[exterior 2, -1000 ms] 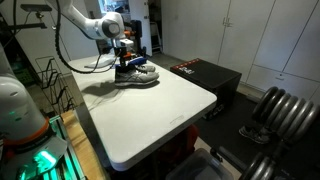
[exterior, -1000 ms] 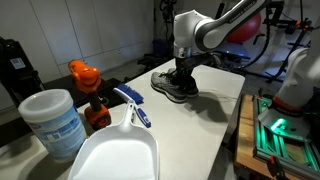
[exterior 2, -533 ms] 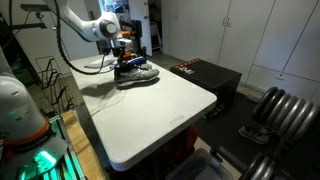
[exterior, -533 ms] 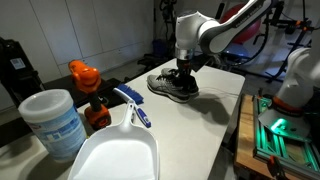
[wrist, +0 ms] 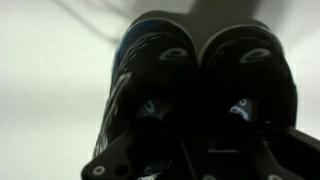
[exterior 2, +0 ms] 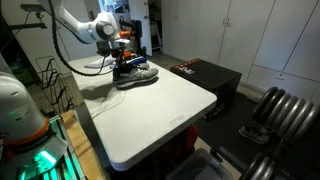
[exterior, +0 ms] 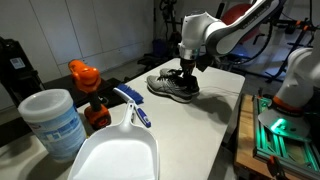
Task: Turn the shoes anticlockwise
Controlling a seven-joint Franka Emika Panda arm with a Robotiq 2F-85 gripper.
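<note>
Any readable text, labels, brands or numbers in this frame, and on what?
None can be read.
Tub: label too blurred to read.
Shoes: pale marks on the heels and insoles, no legible letters.
Orange and black drill: no legible text.

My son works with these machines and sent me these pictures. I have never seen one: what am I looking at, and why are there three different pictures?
It is a single white robot arm with a two-fingered gripper at its end, steered by a person. Two pictures come from cameras standing in the room, at different spots. The third, dark one comes from a camera on the arm's wrist, looking straight down past the gripper.

On the white table lies a pair of grey shoes with pale soles, side by side; the wrist view shows their heels up close. The gripper is down at the shoes, seemingly reaching into them, though I cannot tell whether it is closed on them.

Nearer the camera sit a white dustpan, a blue-and-white brush, a white tub and an orange and black drill.
</note>
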